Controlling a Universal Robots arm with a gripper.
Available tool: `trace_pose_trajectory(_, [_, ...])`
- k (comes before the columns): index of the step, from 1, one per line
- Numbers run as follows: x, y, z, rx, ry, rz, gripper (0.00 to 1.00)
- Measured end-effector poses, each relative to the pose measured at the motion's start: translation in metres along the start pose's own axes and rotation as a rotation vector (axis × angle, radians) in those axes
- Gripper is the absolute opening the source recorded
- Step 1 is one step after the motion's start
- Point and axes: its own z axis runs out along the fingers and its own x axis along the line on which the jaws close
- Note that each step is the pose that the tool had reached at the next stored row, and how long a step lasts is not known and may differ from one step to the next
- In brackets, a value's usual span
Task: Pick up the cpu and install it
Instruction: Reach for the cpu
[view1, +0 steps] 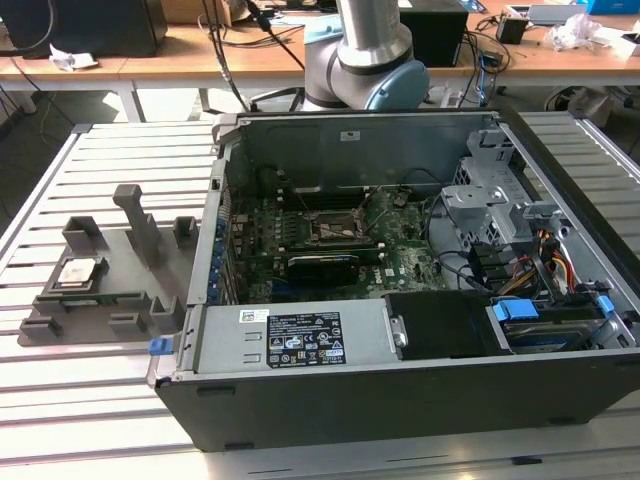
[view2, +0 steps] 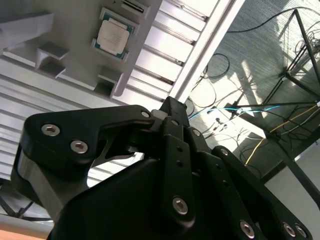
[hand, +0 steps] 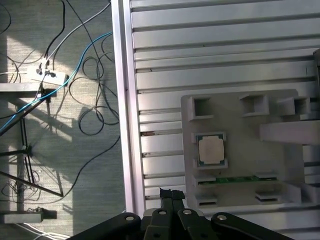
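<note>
The cpu (view1: 78, 272) is a small silvery square chip lying flat in a pocket of the grey plastic fixture (view1: 120, 300), at the exterior view's left. Both wrist views look down on the cpu (view2: 114, 33) (hand: 210, 149) from well above. My gripper (hand: 170, 194) (view2: 172, 109) is black, and its fingers meet with nothing between them. It hangs high over the table's edge strip, beside the fixture and apart from the chip. The dark metal-framed socket (view1: 335, 230) sits on the motherboard inside the open computer case (view1: 300, 345).
The fixture has upright posts (view1: 140, 225) and holds a green memory stick (hand: 230, 179) beside the chip. The slatted metal table (view1: 120, 400) ends at a rail (hand: 122, 100); beyond it, cables lie on the floor (hand: 75, 100). The arm's base (view1: 365, 55) stands behind the case.
</note>
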Motion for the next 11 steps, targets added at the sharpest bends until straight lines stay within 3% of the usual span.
trace_pose_trajectory(11, [-0.0275, 0.0021, -0.0006, 0.0006, 0.0072, 0.000, 0.11])
